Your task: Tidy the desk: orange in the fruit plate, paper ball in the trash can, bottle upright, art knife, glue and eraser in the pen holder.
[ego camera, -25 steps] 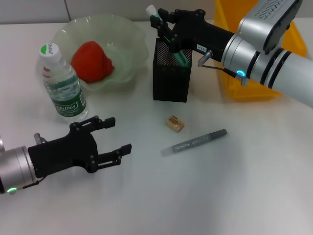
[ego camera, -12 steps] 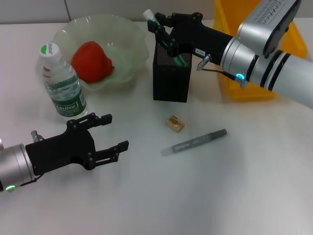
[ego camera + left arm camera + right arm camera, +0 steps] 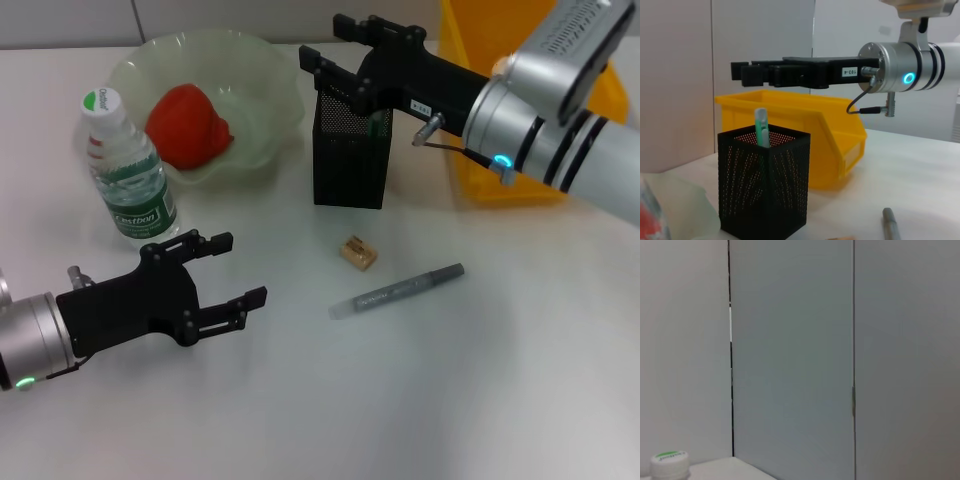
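Our right gripper (image 3: 335,55) hung just above the pen holder (image 3: 350,150) with its fingers parted and nothing between them; directly below it the art knife (image 3: 761,128) stood inside the mesh box, its tip poking above the rim. Nearer to us from that gripper, well apart on the table (image 3: 450,400), lay the eraser (image 3: 358,253) and, just beyond it, the glue (image 3: 397,291) flat on its side. We judged the glue to be next: light, stiff and smooth, likely to roll or slip, so best pinched across its middle, clear of the cap. The eraser looked small and slightly soft, needing a low pinch across its short sides. Our left gripper (image 3: 235,275) hovered open over the table, with the upright bottle (image 3: 125,170) just behind it and the orange (image 3: 188,125) resting in the fruit plate (image 3: 265,75) beyond.
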Robot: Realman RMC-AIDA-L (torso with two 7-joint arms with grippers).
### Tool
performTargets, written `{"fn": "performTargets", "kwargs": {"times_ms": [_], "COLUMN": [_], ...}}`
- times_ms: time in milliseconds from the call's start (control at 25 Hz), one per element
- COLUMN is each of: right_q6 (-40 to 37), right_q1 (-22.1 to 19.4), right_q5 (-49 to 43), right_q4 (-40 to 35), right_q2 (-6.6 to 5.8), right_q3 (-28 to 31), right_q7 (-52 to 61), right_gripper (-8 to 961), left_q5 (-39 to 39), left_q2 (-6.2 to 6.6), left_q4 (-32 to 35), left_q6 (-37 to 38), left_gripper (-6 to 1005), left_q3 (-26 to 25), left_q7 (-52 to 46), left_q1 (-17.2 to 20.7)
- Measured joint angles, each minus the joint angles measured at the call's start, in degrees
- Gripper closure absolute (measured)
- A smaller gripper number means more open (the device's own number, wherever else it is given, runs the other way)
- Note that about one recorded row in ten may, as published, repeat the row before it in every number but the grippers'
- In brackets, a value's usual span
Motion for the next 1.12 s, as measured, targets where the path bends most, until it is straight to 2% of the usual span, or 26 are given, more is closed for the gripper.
{"fn": "performTargets", "kwargs": {"times_ms": [120,280,360,400,440,560,600,680,720,760,960,1120], "right_q6": [-2.2,-10.2,-14.1,-17.5,-17.5,-21.5,-24.5,-29.0,-29.0,-31.1,-32.6,-34.7], "right_q1": [-1.4,-5.0,-6.7,-9.4,-9.4,-14.1,-16.9,-20.8,-20.8,-23.2,-25.9,-28.9], "right_q5": [0.1,0.1,0.1,0.1,0.1,-0.5,-1.3,-2.8,-2.8,-4.1,-7.8,-15.8], "right_q4": [-1.1,-3.5,-4.7,-7.2,-7.2,-13.0,-15.8,-18.6,-18.6,-20.6,-24.1,-31.4], "right_q2": [0.0,0.0,-0.07,-0.27,-0.27,-0.52,-0.66,-0.77,-0.77,-0.84,-1.12,-2.09], "right_q3": [0.1,1.8,2.3,2.1,2.1,1.1,0.4,0.0,0.0,0.0,0.6,0.8], "right_q7": [0.3,1.6,3.1,6.3,6.3,12.2,13.7,13.9,13.9,14.8,19.0,31.4], "right_gripper": [480,355,355,355,355,355,355,355,355,356,356,356], "left_q5": [0.0,0.0,0.0,0.0,-0.1,-0.1,-0.2,-0.2,-0.2,-0.1,0.4,0.5], "left_q2": [0.01,0.08,0.15,0.15,0.22,0.23,0.2,0.17,0.17,0.2,0.26,0.25], "left_q4": [0.0,-0.1,-0.1,-0.1,-0.1,-0.1,-0.1,-0.1,-0.1,-0.1,-0.1,-0.8], "left_q6": [0.4,2.1,2.7,2.7,3.0,4.0,4.7,5.9,5.9,6.9,8.1,9.1], "left_gripper": [200,199,199,199,199,199,199,199,199,199,200,200], "left_q3": [-0.1,-0.2,-0.3,-0.3,-0.6,-0.8,-0.9,-0.7,-0.7,-0.5,-0.3,0.3], "left_q7": [-0.4,-1.3,-2.3,-2.3,-3.6,-3.1,-2.2,-1.0,-1.0,-1.1,-2.1,-2.2], "left_q1": [0.0,0.2,0.3,0.3,0.7,1.7,2.3,2.9,2.9,3.1,3.3,3.3]}}
